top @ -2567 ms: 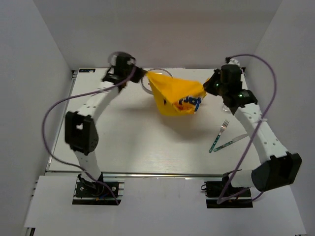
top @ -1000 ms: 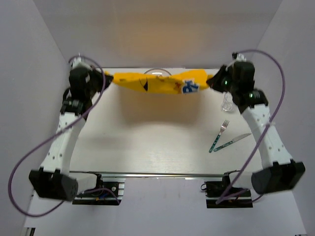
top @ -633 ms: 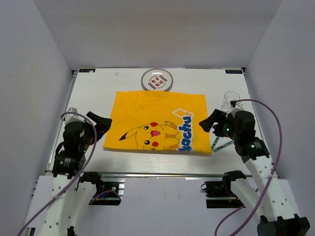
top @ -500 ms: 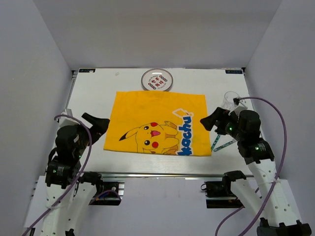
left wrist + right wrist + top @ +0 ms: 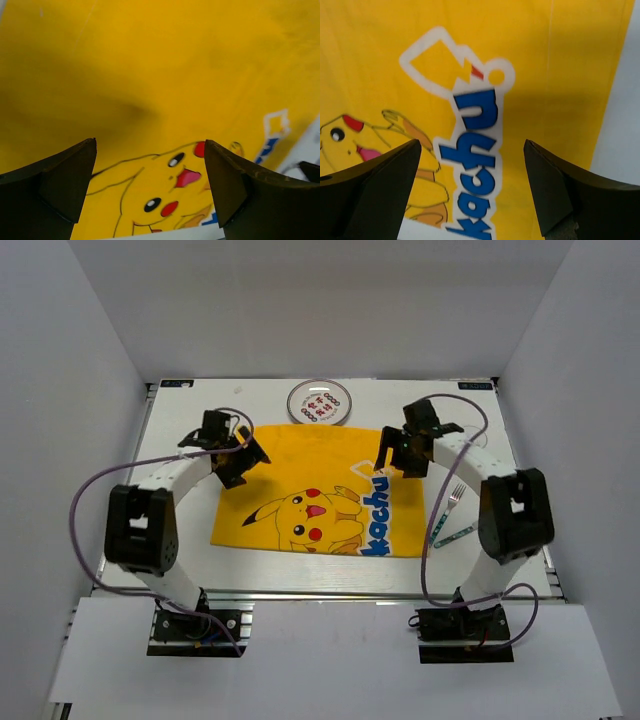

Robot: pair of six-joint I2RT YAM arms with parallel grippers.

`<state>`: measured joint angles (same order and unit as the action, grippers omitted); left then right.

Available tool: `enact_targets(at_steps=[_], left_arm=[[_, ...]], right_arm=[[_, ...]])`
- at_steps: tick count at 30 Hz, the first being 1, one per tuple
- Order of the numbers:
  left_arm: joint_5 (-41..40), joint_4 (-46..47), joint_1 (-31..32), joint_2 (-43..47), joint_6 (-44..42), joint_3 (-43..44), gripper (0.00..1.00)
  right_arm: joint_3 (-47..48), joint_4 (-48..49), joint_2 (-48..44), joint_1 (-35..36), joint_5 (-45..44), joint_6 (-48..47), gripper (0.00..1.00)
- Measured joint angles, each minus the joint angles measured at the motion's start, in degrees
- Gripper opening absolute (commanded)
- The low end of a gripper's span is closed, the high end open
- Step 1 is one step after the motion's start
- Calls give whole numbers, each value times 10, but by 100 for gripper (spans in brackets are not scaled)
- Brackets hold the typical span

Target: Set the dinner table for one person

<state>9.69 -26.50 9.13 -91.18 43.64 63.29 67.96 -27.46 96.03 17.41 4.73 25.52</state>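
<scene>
Metal rail, white top: the dinner table (image 5: pixel 180 540) lies under both pairs of jaws. Its railed front edge is on your near side of them, with bare white outboard of each.
Yellow cloth: the placemat (image 5: pixel 300 475) lies spread on the table directly beneath both pairs of jaws, and its near edge stops short of the rail.
Left gripper (image 5: pixel 150 145): the jaws are spread wide with nothing between them. It sits over the mat's far-left corner (image 5: pixel 238 458). The fingertips do not touch the cloth.
Right gripper (image 5: pixel 471 144): it is also spread and empty, over the far-right corner (image 5: pixel 395 455), with the blue lettering below the gap.
Step, as I judge it: the mat is down and neither jaw holds it, so the job is to leave it undisturbed.
How: raise both wrists straight up and keep the jaws parted. Don't sweep sideways, because a fingertip could drag a corner.
Check: the dark patch ahead of the left jaws may be shadow or a ripple. Look before you move on.
Fork (image 5: pixel 447 515) and knife (image 5: pixel 468 530): these lie on bare table outboard and nearward of the right jaws, just beside the mat's edge.
Plate (image 5: pixel 319 403): it sits beyond and between the two pairs of jaws, just past the mat's far edge. It is probably your next reach.
</scene>
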Motion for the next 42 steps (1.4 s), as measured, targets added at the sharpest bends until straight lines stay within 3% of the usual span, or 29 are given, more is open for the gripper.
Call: enact_targets(at_steps=[4,9,12,21,24,35,42], left_arm=[[-19,-12,11,-85,3,3,98],[-71,-34,37,-113,17,13,98],[-115,-26,53,-94,41,-14,98],[-181,50,73,21,99,-166,98],[-188,65,74,30,104,-177,98],[-197,-58,74,-70,104,-43,98],[-199,-114,68,-120,104,25,98]], right_arm=[[109,-25,100,27,-53,-9,89],[203,-44,200,54,-102,-19,89],[172,-26,215,67,-118,-20,89],[-18,136,105,98,-130,-9,89],[-27,147,99,101,-136,-7,89],[196,13,240,93,-149,-22,89],[201,7,242,87,-145,-17,89]])
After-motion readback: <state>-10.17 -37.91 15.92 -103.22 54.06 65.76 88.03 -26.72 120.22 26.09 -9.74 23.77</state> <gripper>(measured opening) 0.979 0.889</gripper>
